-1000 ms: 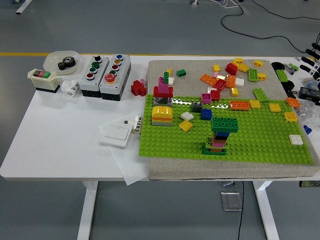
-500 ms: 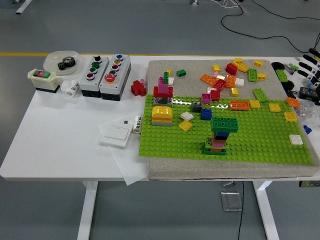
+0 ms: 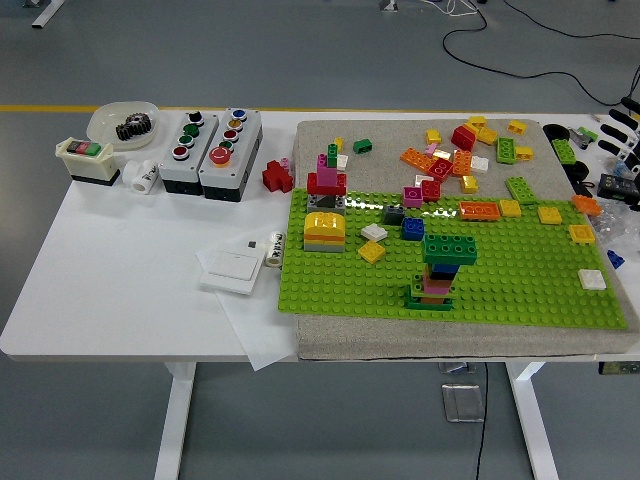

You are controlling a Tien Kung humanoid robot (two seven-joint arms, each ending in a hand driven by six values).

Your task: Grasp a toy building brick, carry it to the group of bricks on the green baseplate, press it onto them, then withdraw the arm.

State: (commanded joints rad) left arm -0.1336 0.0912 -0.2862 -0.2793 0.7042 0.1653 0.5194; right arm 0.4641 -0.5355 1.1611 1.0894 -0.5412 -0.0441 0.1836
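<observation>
Nothing on the tabletop (image 3: 130, 280) has shifted since the earlier frames; the right hand (image 3: 622, 120), at the right edge past the green baseplate (image 3: 520, 290), has not moved either, and I cannot tell how it is held. Loose bricks (image 3: 465, 150) lie behind the baseplate, the brick stack (image 3: 440, 270) stands near its middle. A low approach could topple the tall stack, though open studs right of it leave room.
</observation>
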